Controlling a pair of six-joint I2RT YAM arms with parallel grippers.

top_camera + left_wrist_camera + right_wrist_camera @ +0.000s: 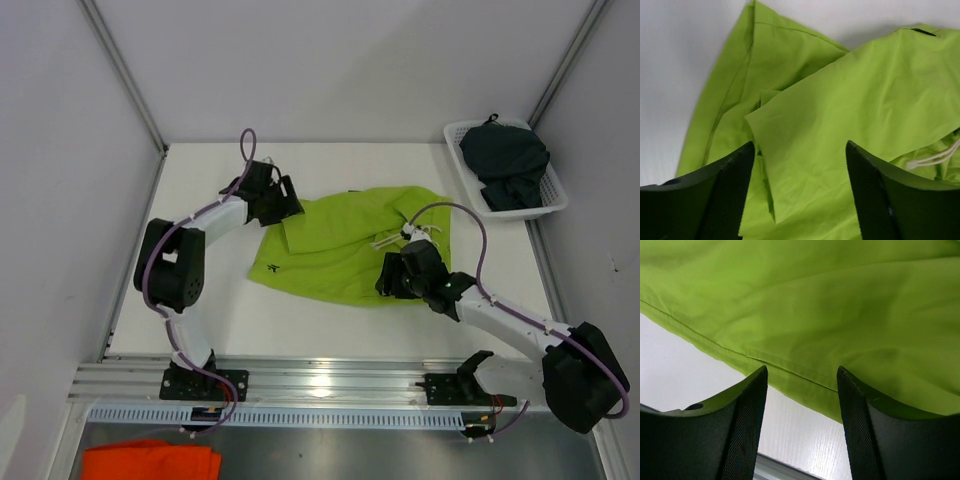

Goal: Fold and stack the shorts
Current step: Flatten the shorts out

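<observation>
Lime shorts (340, 250): lying mid-counter, roughly spread but rumpled, with one flap (840, 125) turned over on itself and the white drawstring (390, 240) loose on top, towards the right side.

Dark shorts (510, 160): bunched in the white basket (463, 158) at the far right corner, well apart from both arms. I judge they wait their turn.

Left claw (285, 203): released, with its fingers spread wide. I have it low over the far-left edge of the lime pair, the turned-over flap lying between the fingers in the wrist view. It grips nothing.

Right claw (392, 278): also released, its fingers parted on either side of the near hem (790, 367), with bare counter (300, 310) showing just beyond the stitched edge.

Why so placed: each claw sits at an opposite edge, so I can pinch two points together and pull the cloth flatter before folding.

Progress: early, by my reading. Neither pair is neatly folded and nothing is stacked.

Risk: the doubled flap may mean I catch one layer on the left and drag the cloth crooked.

Orange cloth (150, 462): below the rail at the near left, no part of this job.
</observation>
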